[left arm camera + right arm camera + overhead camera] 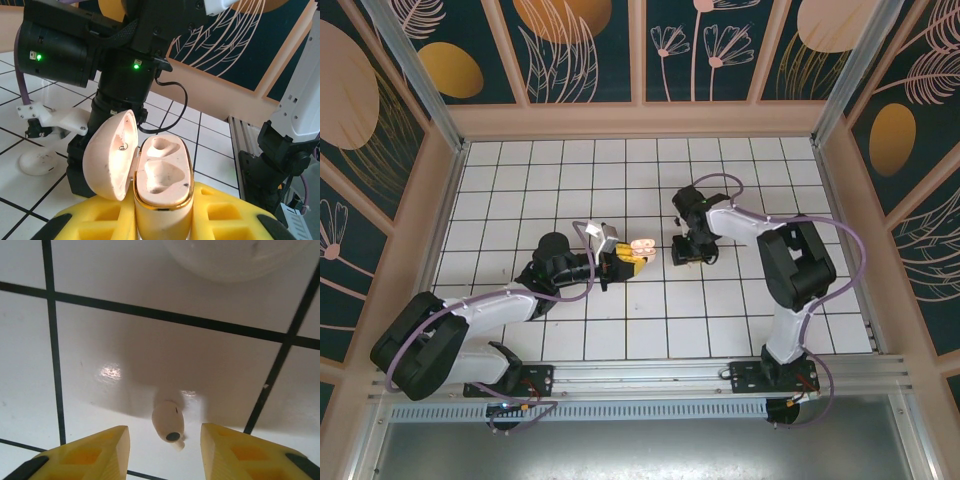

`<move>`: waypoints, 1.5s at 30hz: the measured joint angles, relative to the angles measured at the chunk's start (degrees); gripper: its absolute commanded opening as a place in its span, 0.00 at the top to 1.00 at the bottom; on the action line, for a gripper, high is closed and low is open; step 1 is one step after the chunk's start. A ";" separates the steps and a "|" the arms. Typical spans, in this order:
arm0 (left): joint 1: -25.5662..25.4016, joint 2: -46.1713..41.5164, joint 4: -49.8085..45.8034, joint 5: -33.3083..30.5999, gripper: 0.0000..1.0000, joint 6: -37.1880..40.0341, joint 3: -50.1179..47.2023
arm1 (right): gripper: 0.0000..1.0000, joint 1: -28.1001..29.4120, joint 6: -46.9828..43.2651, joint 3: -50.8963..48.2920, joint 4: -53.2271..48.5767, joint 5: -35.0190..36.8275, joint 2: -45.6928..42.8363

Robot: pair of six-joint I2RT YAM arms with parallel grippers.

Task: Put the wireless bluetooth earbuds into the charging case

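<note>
The pinkish-beige charging case (162,175) stands upright between the yellow fingers of my left gripper (162,215), which is shut on its body. Its lid (110,155) hangs open to the left and both moulded wells are empty. From above, the case (641,246) sits just left of the table's middle, with the left gripper (623,262) holding it from the left. One beige earbud (168,421) lies on the white tile. My right gripper (165,452) is open, one yellow finger (95,452) on each side of the earbud without touching it. In the top view the right gripper (688,254) points down, right of the case.
A flat white round piece (235,257) lies on the tile just beyond the earbud, also seen as a white disc (37,162) by the right arm's wrist. Wooden walls (640,120) ring the tiled table. The right arm's base (280,155) stands at the near rail.
</note>
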 measured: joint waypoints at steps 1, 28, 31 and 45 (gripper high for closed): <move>0.00 0.00 0.00 -0.02 0.78 0.00 0.00 | 0.59 0.04 -0.26 0.35 -0.11 0.11 0.42; 0.00 -0.02 -0.63 -0.57 0.78 0.15 0.00 | 0.78 1.25 -1.66 2.43 -0.44 4.26 2.56; 0.00 -0.02 -0.76 -0.63 0.78 0.15 0.04 | 0.79 1.20 -1.66 2.43 -0.42 4.24 2.56; 0.00 0.35 -0.04 -2.10 0.79 1.46 0.81 | 0.80 -2.86 2.29 -8.22 7.19 -0.44 -8.17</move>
